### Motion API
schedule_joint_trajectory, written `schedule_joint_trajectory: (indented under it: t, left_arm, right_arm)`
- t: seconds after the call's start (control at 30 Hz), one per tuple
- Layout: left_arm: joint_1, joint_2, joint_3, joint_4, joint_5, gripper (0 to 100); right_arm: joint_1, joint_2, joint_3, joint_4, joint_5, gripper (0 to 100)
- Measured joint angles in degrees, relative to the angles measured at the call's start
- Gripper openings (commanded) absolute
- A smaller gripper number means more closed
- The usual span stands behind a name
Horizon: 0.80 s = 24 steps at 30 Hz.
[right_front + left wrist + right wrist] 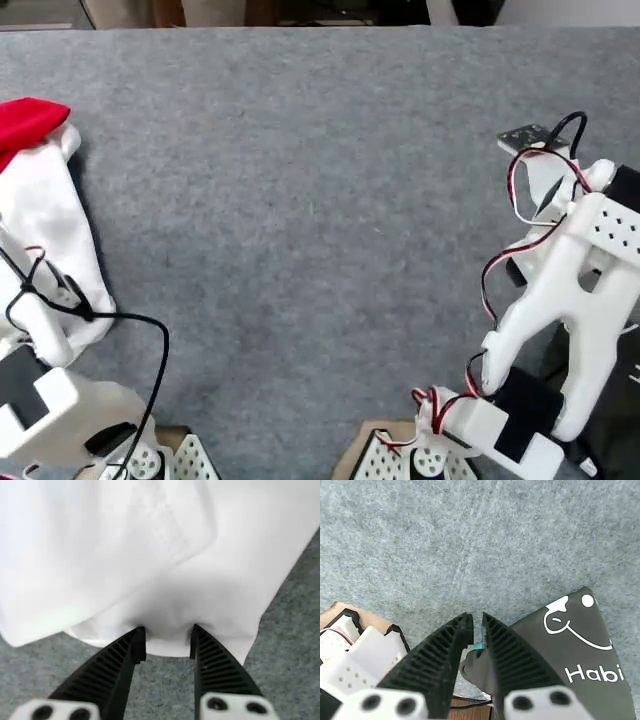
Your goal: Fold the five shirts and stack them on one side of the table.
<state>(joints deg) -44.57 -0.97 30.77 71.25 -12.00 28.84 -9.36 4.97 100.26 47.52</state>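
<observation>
Table (320,200): wide grey surface between the two arms | white shirt (45,220): at left edge, cut off by the frame, red shirt (28,120) touching its far end | left gripper (167,632): jaws parted, tips on the white hem | right gripper (477,622): jaws nearly closed, holding nothing, beside dark printed fabric (575,655), partly cut off.

A grey, felt-like cloth covers the table (320,200).
</observation>
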Motion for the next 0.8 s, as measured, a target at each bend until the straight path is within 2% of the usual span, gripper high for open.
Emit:
schedule_joint_trajectory:
  t: [0.07,0.2,0.33,0.43,0.53,0.63,0.8]
  left_arm:
    - [0.0,-0.18,0.0,-1.23,0.0,1]
    - [0.0,-0.18,-3.78,0.97,0.0,2]
    - [0.62,-0.18,-12.66,6.86,0.0,2]
    - [4.13,-0.18,-21.27,13.89,0.0,2]
    - [10.73,-2.02,-30.07,21.63,0.0,2]
    - [20.66,-7.3,-36.92,26.11,2.11,2]
    - [44.31,-18.11,-41.76,27.78,6.68,2]
  right_arm:
    - [0.0,0.0,0.0,0.0,0.0,4.8]
    - [0.0,0.0,0.0,0.0,0.0,4.8]
    - [0.0,0.0,0.0,0.0,-0.79,4.8]
    - [0.0,0.0,0.0,0.0,-3.25,4.8]
    - [0.0,0.0,0.0,0.26,-5.36,4.8]
    - [0.0,0.0,0.0,0.35,-5.71,4.8]
    - [0.0,0.0,0.18,-2.55,-5.71,4.8]
